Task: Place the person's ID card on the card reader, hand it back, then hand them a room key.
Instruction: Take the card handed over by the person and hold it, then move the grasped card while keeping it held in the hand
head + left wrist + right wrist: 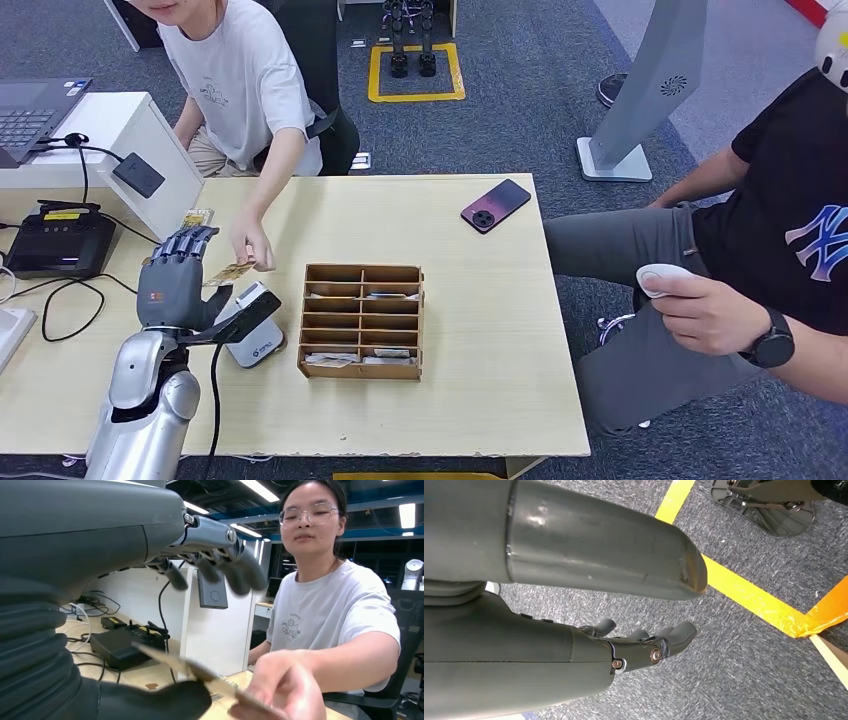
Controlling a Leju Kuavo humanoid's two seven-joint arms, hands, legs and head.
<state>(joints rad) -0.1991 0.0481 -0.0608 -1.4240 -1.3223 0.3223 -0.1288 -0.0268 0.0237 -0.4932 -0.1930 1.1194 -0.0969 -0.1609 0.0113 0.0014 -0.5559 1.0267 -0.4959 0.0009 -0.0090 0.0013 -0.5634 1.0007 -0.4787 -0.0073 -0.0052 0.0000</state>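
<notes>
Left robot hand [178, 277] open beside ID card [232, 270] in person's hand [250, 243]; right robot hand [644, 642] empty, fingers apart

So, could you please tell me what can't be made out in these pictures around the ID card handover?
- ID card: print too small in the head view, blurred in the left wrist view.
- Left hand: whether it touches the card is unclear; the head view shows its back.
- Card reader: partly hidden by the left hand in the head view.
- Wooden organiser: contents too small to identify.
- Right hand: out of frame in the head view.
</notes>
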